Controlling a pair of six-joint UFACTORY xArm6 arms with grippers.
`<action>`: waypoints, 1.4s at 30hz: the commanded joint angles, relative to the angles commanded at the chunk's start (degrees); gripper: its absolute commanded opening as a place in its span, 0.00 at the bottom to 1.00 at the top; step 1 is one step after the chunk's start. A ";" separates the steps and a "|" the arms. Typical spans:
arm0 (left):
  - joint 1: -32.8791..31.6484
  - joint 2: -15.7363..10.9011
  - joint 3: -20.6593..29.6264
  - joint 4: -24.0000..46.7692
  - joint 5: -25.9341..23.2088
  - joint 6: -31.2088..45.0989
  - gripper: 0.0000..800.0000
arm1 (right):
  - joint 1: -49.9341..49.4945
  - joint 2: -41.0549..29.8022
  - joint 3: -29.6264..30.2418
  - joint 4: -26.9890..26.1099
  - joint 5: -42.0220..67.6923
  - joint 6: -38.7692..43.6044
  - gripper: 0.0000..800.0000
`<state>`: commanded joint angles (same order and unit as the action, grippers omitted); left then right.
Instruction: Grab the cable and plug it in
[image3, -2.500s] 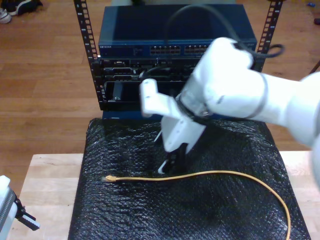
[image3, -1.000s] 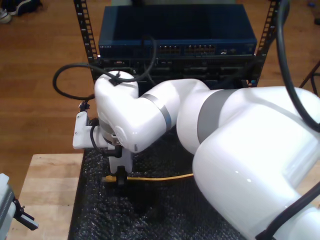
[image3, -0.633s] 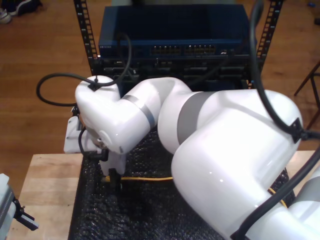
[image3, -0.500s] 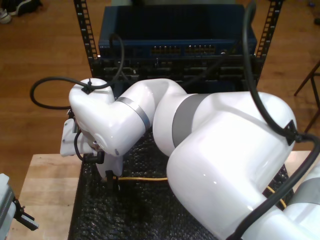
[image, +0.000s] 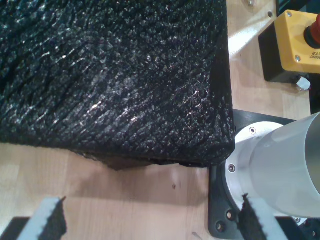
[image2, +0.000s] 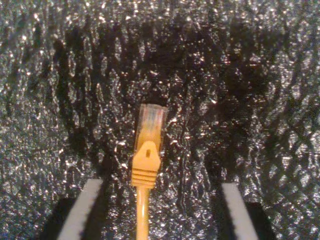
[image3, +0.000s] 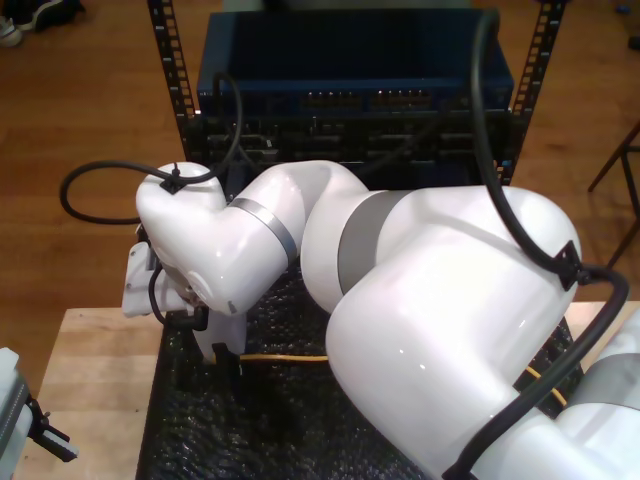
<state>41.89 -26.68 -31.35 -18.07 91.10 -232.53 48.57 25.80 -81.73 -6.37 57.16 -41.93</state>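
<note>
In the second wrist view my second gripper (image2: 156, 212) hangs low over the black bubble-wrap mat (image2: 260, 100) with its jaws spread apart, one pad on each side of the cable (image2: 142, 210) and neither touching it. The cable lies flat on the mat, its orange boot and clear plug (image2: 151, 122) pointing away from the gripper, just past the fingertips (image2: 82, 207).

From the exterior view, the second arm (image3: 400, 300) arches across most of the mat and hides the greater part of it. My second gripper (image3: 225, 362) stands at the mat's end toward the exterior view's left, and the yellow cable (image3: 290, 357) runs out from it toward the exterior view's right until the arm covers it. The mat rests on a pale wooden table (image3: 90, 380).

My first gripper (image: 150, 220) has its padded jaws released and wide apart, holding nothing, above bare wood beside a corner of the mat (image: 125, 75). A yellow emergency-stop box (image: 300, 37) sits on the table past that corner.

Beyond the mat, a rack (image3: 170, 70) holds a blue network switch (image3: 350, 60), partly blocked by the arm's thick black cabling (image3: 480, 90).
</note>
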 joint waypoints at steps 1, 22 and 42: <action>0.00 0.00 0.00 0.00 0.09 0.00 1.00 | 0.00 0.00 0.09 0.00 0.00 0.00 0.58; -0.09 0.00 0.00 0.00 0.09 0.00 1.00 | 0.44 -0.09 0.35 0.09 -0.09 0.09 0.41; -0.09 0.00 0.00 0.00 0.09 0.00 1.00 | 1.85 0.00 0.09 -0.35 -0.18 0.09 0.15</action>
<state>41.80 -26.68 -31.35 -18.07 91.19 -232.53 50.42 25.80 -81.64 -6.73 56.99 -41.85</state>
